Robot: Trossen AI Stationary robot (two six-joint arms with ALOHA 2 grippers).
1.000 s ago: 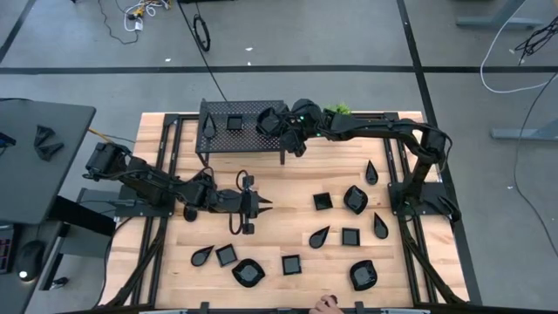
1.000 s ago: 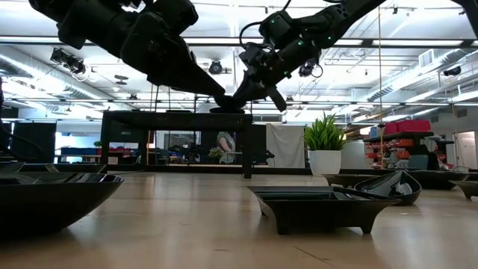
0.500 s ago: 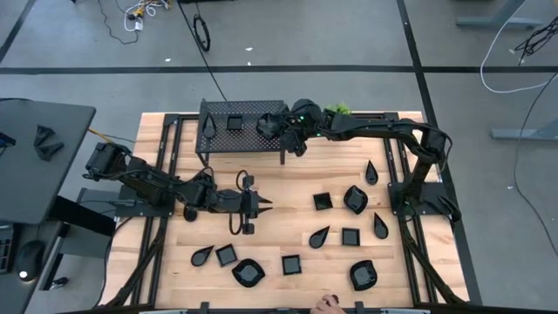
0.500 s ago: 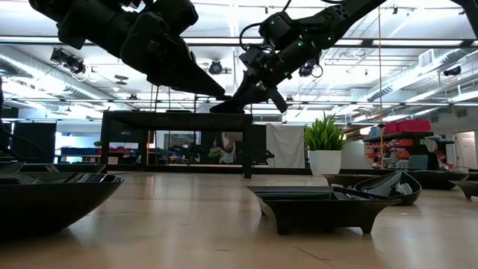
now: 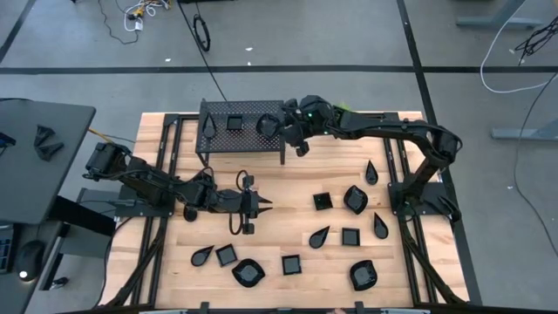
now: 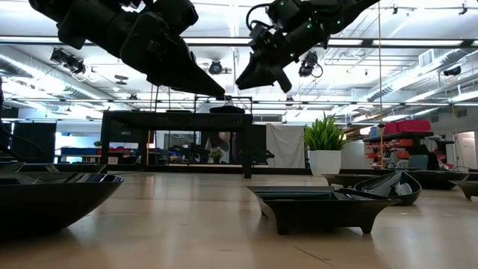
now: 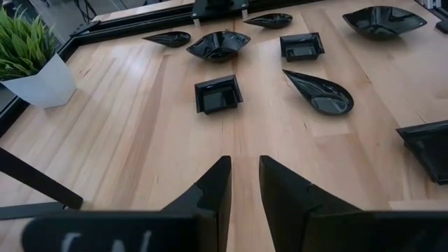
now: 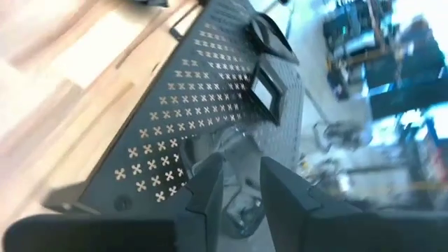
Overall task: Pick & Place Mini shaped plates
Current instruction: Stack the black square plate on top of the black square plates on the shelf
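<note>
A: Risk check. The right gripper (image 5: 290, 133) hangs over the end of the black perforated metal rack (image 5: 218, 113), fingers (image 8: 210, 183) slightly parted, nothing between them. A small glossy black rounded dish (image 5: 267, 126) sits on the rack top just under the tips.

B: So what goes wrong?

A: Judgement only: a low sideways retreat could let a fingertip clip the dish and push it toward the rack's edge. It looks close to that end, so there is little margin.

B: Other plates nearby?

A: A small glossy black square dish (image 5: 234, 122) lies farther along the rack top, well beyond the tips. A black teardrop dish sits at the rack's far end; the rest lie on the wooden table (image 5: 296, 183), below and well behind the gripper.

B: Left side?

A: The left gripper (image 7: 242, 183) waits low over the table, narrowly parted, holding nothing. A black square plate (image 7: 218, 94) lies ahead of its tips, apart.
</note>
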